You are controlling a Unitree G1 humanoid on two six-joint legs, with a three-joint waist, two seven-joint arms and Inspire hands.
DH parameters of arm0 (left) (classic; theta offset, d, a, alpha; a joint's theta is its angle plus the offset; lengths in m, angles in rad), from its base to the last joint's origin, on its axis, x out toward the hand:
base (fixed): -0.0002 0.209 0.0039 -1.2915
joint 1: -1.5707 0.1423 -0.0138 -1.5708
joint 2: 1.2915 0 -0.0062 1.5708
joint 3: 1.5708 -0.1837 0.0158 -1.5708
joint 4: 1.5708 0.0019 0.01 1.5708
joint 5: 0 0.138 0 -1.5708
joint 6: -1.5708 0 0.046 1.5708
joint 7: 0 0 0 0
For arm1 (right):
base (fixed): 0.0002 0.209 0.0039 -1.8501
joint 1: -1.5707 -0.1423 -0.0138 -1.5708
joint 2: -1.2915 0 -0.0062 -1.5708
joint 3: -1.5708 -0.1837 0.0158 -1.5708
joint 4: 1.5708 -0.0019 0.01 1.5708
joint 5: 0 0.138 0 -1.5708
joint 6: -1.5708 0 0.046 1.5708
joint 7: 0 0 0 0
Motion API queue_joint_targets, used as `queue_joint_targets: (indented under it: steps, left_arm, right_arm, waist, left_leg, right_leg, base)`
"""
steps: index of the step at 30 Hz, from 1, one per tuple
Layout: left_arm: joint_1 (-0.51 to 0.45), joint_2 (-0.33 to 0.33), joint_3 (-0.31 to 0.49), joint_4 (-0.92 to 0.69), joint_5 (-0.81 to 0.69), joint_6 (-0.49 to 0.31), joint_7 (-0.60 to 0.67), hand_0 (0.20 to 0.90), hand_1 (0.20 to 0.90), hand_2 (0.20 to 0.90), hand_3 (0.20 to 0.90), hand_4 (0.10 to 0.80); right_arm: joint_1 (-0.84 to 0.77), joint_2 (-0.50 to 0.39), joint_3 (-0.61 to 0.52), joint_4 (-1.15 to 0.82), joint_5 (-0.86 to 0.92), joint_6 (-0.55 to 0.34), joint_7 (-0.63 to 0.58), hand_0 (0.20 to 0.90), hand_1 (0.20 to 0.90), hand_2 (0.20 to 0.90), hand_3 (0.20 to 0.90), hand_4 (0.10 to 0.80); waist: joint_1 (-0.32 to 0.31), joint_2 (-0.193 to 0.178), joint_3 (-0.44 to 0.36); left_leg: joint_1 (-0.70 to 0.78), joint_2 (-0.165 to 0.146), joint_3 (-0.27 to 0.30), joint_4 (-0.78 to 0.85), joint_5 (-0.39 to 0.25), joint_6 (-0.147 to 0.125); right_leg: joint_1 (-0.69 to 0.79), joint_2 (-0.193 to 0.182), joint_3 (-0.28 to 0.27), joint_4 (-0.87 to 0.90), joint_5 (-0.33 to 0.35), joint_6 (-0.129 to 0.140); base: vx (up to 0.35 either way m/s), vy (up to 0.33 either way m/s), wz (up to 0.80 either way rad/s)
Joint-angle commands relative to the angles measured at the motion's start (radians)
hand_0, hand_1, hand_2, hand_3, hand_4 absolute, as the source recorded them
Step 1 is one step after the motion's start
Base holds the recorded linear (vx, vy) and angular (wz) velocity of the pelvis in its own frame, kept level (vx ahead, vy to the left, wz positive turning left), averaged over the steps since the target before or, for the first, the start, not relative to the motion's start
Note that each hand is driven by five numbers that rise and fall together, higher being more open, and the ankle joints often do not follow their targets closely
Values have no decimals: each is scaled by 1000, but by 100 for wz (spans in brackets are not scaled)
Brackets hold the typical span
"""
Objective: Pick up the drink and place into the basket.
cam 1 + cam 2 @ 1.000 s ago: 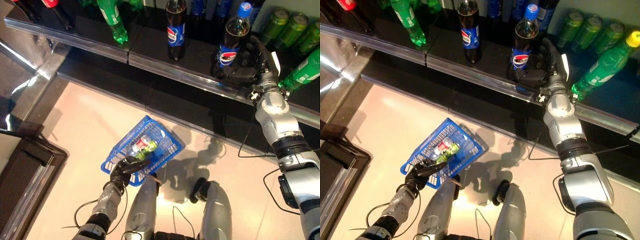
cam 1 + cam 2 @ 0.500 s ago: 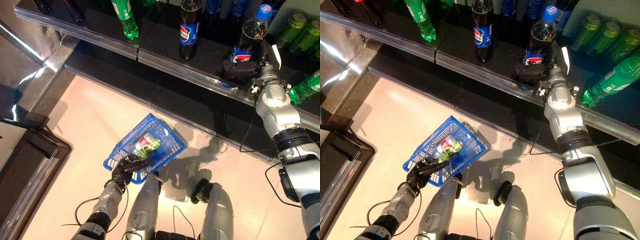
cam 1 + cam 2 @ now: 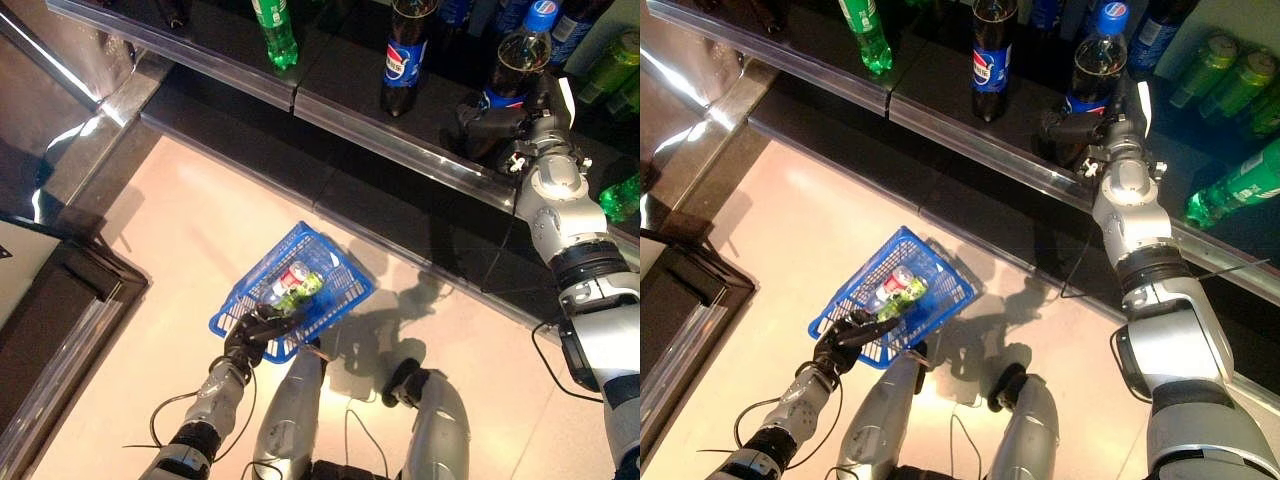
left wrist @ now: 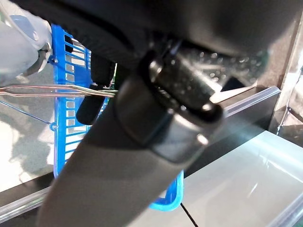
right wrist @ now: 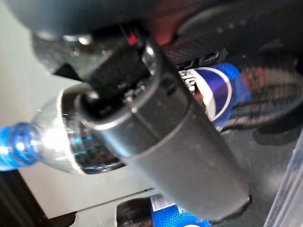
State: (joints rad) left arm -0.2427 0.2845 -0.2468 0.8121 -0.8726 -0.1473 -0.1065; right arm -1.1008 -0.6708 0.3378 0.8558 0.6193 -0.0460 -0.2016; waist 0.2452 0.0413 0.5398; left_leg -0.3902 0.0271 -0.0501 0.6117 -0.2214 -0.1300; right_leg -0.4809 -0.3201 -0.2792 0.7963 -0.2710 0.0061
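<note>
Right hand (image 3: pixel 1095 128) open at the cola bottle (image 3: pixel 1088 75) on the shelf (image 3: pixel 940 110) at one o'clock: likely heavy, slick, best gripped mid-body. Left hand (image 3: pixel 845 340) clasped the basket (image 3: pixel 895 300).

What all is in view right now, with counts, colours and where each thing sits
Cola bottle: one, dark with blue cap, on the shelf, at the right hand.
Second cola bottle: one, dark, blue label, standing on the shelf.
Green bottles: two on the shelf, one at the left, one at the right.
Basket: one, blue, above the floor.
Cans: at least two, green and red-white, in the basket.
Left hand: dark, gripping the basket's edge.
Right hand: dark, open at the cola bottle.
</note>
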Motion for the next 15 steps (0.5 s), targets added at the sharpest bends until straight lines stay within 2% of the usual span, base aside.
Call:
queue_joint_targets:
  steps: [1, 5, 6, 7, 8, 15]
  left_arm:
    - [153, 169, -47, -91, 34, -68, -51, 300, 300, 300, 200, 100]
    - [152, 171, -50, -97, 30, -70, -55, 300, 300, 300, 200, 100]
    - [151, 171, -51, -98, 29, -70, -56, 300, 300, 300, 200, 100]
    - [149, 172, -53, -99, 24, -70, -57, 300, 300, 300, 200, 100]
    - [148, 172, -56, -98, 22, -73, -59, 300, 300, 300, 200, 100]
    - [150, 171, -63, -104, 18, -78, -62, 300, 300, 300, 200, 100]
  right_arm:
    - [-188, -72, 23, -17, 34, -108, -25, 900, 900, 900, 900, 800]
    - [-189, -65, 4, 4, 78, -96, -36, 900, 900, 900, 900, 800]
    - [-190, -64, 2, 8, 86, -92, -36, 811, 811, 811, 796, 696]
    - [-193, -62, 0, 20, 97, -84, -40, 535, 535, 535, 475, 375]
    - [-199, -62, 1, 27, 113, -80, -39, 300, 300, 300, 200, 100]
    - [-203, -54, -13, 62, 174, -92, -28, 300, 300, 300, 200, 100]
  waist:
    - [43, 33, -20]
    - [48, 36, -20]
    - [49, 37, -20]
    - [49, 39, -20]
    - [50, 41, -20]
    - [57, 48, -20]
  left_leg:
    - [-55, -55, 4, 20, 24, 126]
    - [-60, -59, 2, 17, 22, 128]
    - [-61, -59, 2, 16, 22, 128]
    - [-63, -61, 1, 13, 23, 129]
    - [-64, -62, 1, 10, 25, 130]
    - [-66, -64, -1, -9, 30, 131]
  right_leg:
    - [42, -18, 9, -82, 105, 62]
    - [38, -21, 5, -85, 106, 66]
    - [37, -21, 5, -86, 107, 67]
    - [32, -21, 5, -86, 108, 67]
    - [31, -21, 5, -87, 108, 66]
    - [24, -25, 1, -93, 108, 68]
  base:
    - [20, 9, 5]
    - [15, 2, 6]
    - [8, 5, 5]
    - [5, 9, 5]
    - [2, 13, 6]
    - [-2, 4, 1]
